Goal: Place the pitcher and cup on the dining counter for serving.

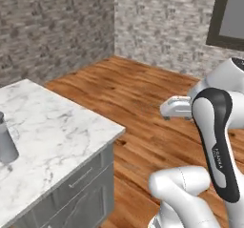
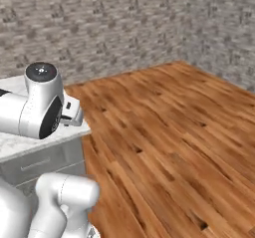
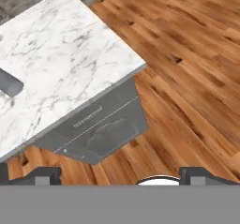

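One marble counter (image 1: 57,131) | wood floor (image 2: 169,132) | brick walls (image 2: 99,28) | fingers (image 3: 121,175) spread apart

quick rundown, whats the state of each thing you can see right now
pitcher: upright on the marble counter, lid on, not held
marble counter: pitcher standing near its left side
cabinet drawer: shut
gripper: open, holding nothing, out over the wood floor

Warm brown wooden plank floor (image 2: 169,132) runs to grey stone-brick walls (image 1: 52,26) meeting at a corner. Dark-framed window (image 1: 231,17) at upper right. White grey-veined marble surface (image 1: 57,131) tops a grey cabinet with drawer fronts (image 3: 103,124). Light even.
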### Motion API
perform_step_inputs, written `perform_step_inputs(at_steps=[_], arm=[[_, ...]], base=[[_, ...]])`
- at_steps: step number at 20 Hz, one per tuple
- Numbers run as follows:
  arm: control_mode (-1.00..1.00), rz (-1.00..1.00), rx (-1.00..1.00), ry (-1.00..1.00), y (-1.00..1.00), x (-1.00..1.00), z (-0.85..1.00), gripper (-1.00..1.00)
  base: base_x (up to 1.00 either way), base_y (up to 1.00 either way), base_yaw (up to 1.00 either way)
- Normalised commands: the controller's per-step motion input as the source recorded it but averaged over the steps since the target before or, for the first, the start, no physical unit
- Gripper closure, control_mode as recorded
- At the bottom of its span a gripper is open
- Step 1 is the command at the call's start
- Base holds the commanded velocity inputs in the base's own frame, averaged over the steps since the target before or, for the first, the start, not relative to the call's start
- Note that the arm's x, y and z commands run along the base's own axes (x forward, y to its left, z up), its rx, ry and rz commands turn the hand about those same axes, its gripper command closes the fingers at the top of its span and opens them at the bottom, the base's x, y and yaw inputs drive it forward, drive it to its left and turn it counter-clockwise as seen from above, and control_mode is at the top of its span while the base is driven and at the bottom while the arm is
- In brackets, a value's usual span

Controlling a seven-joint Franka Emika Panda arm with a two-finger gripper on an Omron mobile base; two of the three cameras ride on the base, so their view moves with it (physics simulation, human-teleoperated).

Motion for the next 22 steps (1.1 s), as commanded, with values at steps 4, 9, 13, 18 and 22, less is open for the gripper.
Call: perform_step_inputs(at_steps=[4,9,13,18,22], arm=[[1.0,0.0,0.0,0.0,0.0,0.0,0.0,-1.0],[1.0,0.0,0.0,0.0,0.0,0.0,0.0,-1.0],[1.0,0.0,0.0,0.0,0.0,0.0,0.0,-1.0],[1.0,0.0,0.0,0.0,0.0,0.0,0.0,-1.0],[1.0,0.0,0.0,0.0,0.0,0.0,0.0,-1.0]], base=[[0.0,0.04,-1.0],[0.0,0.02,-1.0],[0.0,0.0,-1.0],[0.0,0.0,-1.0],[0.12,0.0,-0.9]])
